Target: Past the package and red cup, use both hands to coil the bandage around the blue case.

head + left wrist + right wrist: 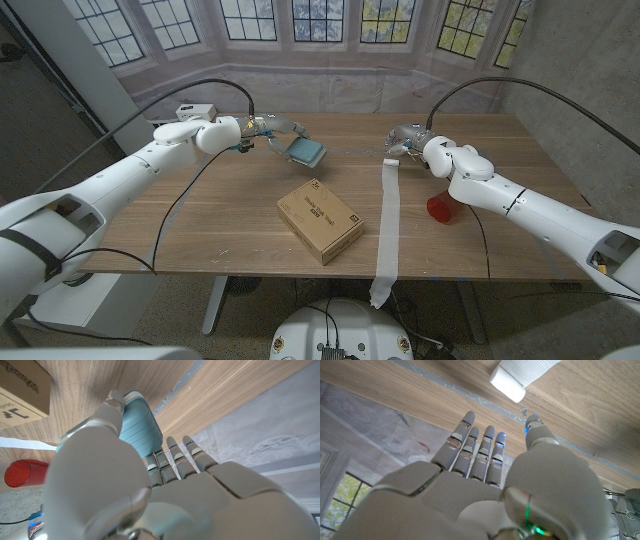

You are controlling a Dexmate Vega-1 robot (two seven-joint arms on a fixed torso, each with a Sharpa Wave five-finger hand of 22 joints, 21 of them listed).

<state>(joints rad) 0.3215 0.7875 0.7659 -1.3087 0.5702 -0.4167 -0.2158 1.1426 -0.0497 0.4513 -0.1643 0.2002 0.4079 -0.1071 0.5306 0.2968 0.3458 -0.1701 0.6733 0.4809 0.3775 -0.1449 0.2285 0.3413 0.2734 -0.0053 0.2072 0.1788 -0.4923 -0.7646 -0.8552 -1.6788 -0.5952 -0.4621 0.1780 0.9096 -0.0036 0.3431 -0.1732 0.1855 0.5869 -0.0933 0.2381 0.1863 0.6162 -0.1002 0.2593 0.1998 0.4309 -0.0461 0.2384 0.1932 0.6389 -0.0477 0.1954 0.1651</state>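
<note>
The blue case [304, 151] sits upper left of centre in the head view, toward the table's far side, and the left hand [262, 131] holds it: the left wrist view shows the thumb on one side of the ribbed case [141, 422] and the other fingers [181, 455] on the other. No bandage lies on or around the case, so the coiling itself has not begun.

The bandage [388, 228] runs as a long white strip right of centre in the head view, from near the right hand down to the table's near edge, where its end hangs over. Its far end is still a small roll [508, 384], seen in the right wrist view just beyond the fingertips. The right hand [408, 140], upper right of centre, has its fingers partly curled and holds nothing; whether it touches the roll I cannot tell.

The cardboard package [320, 220] lies at the centre, between case and strip, and the red cup [441, 208] lies on its side at the right, beside the right arm.

Judging by this, one hand has its object; the bandage still needs grasping, bringing to the case and winding round it.
</note>
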